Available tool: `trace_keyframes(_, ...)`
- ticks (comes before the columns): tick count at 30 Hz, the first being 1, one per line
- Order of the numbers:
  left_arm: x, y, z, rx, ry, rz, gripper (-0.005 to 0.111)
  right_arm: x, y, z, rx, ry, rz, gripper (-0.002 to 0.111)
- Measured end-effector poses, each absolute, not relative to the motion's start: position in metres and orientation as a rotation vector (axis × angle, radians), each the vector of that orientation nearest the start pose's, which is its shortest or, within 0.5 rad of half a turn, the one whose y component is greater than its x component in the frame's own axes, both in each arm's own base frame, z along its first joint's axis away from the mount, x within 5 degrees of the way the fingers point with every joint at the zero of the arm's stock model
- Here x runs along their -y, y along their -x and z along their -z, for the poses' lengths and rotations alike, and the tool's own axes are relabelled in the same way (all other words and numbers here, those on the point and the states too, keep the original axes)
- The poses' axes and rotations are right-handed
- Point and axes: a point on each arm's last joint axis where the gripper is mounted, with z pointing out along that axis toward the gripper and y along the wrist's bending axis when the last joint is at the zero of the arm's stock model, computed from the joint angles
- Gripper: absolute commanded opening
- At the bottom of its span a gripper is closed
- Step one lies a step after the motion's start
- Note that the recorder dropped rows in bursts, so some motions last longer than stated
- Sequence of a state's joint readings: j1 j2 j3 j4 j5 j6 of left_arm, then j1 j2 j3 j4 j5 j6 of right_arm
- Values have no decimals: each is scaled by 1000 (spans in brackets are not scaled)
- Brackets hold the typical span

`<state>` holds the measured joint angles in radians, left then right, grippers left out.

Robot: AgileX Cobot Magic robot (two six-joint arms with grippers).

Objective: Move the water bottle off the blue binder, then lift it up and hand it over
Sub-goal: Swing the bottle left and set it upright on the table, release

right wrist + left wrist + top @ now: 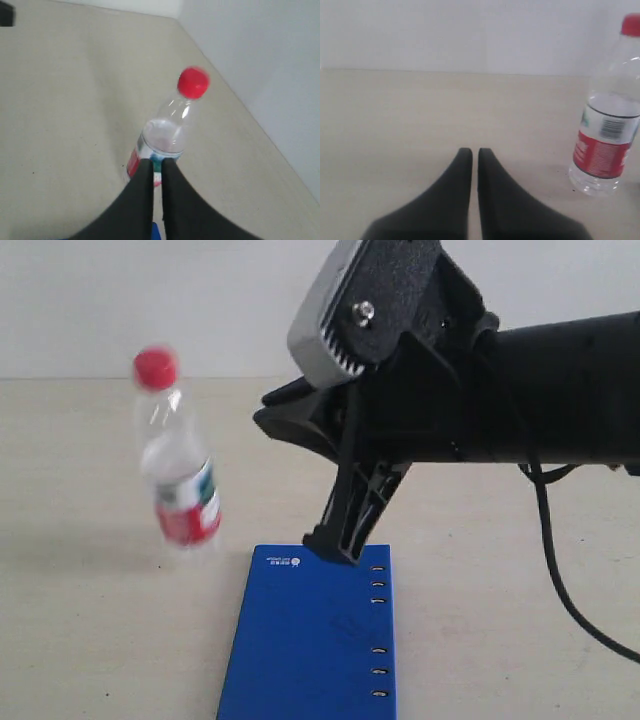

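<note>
The water bottle (178, 465) stands on the table just left of the blue binder (310, 640), off its cover, leaning a little and blurred. My right gripper (335, 545) is shut and empty, its tips in the air well above the table and apart from the bottle. In the right wrist view the bottle (165, 135) shows just beyond the shut right gripper (156, 161), with a sliver of binder (156, 231) below. My left gripper (475, 150) hangs shut over bare table, and the bottle (607, 125) stands off to one side of it. The exterior view does not show the left arm.
A black cable (560, 580) trails from the right arm down over the table at the right. A pale wall (150, 300) rises behind the beige table (80, 620). A dark object (6, 14) sits at the corner of the right wrist view.
</note>
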<state>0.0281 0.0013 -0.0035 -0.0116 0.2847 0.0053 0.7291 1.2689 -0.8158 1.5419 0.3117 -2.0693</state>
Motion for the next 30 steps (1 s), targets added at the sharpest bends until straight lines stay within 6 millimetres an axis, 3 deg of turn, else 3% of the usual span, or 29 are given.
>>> trace_keyframes(2,-1,-55,-189,-1766,28,-13,4,-201,-190,-300,-1489,1316,-377,0)
trace_keyframes(5,-1,-55,-189,-1766,28,-13,4,-189,-207,-300,-1670,1034,-286,0)
trace_keyframes(7,-1,-55,-189,-1766,28,-13,4,-192,-209,-295,-1717,1002,-326,2)
trace_keyframes(11,-1,-55,-189,-1766,28,-13,4,-199,-213,-278,-1789,1020,-375,26)
trace_keyframes(14,-1,-55,-189,-1766,28,-13,4,-202,-214,-271,-1866,957,-441,68)
trace_keyframes(16,-1,-55,-189,-1766,28,-13,4,-208,-212,-263,-1906,980,-506,86)
trace_keyframes(17,-1,-55,-189,-1766,28,-13,4,-215,-209,-256,-1913,1023,-513,90)
trace_keyframes(21,-1,-55,-189,-1766,28,-13,4,-237,-199,-239,-1858,1172,-424,90)
trace_keyframes(26,-1,-55,-189,-1766,28,-13,4,-240,-198,-239,-1845,1142,-367,90)
trace_keyframes(30,-1,-55,-189,-1766,28,-13,4,-242,-193,-240,-1840,1179,-417,90)
